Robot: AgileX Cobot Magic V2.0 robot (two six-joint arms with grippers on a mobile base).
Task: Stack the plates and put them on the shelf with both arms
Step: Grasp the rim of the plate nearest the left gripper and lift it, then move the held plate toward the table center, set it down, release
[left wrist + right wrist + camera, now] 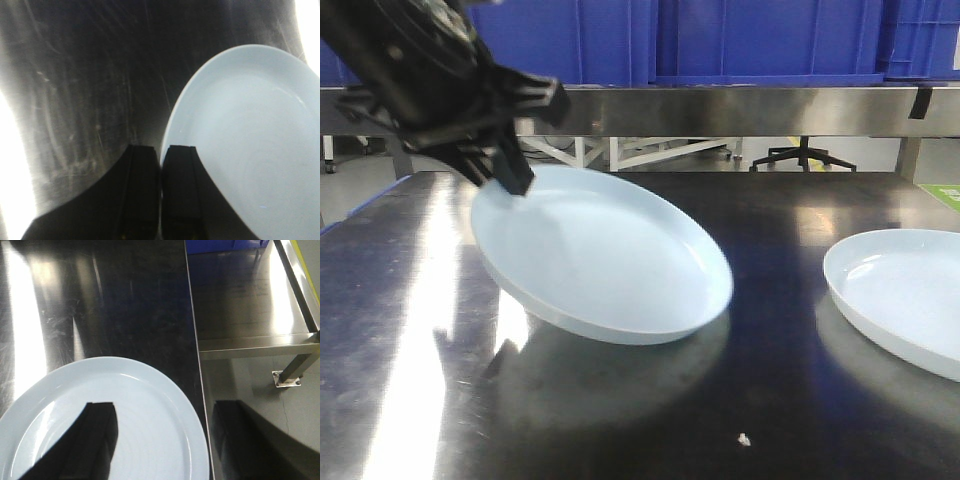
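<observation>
tilted plate [605, 265] left on table [770, 400], flat plate [910, 295] right, crates [760, 40] behind

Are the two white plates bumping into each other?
Apart. The front-facing view shows a strip of bare dark table between the tilted plate and the flat plate on the right.

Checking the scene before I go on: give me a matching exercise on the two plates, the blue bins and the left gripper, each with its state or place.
1 left plate
2 right plate
3 blue bins
4 left gripper

a up on the steel shelf
b tilted, one side raised
c shut on a plate rim
d flat on the table

Pairs: 1-b, 2-d, 3-a, 4-c
</observation>
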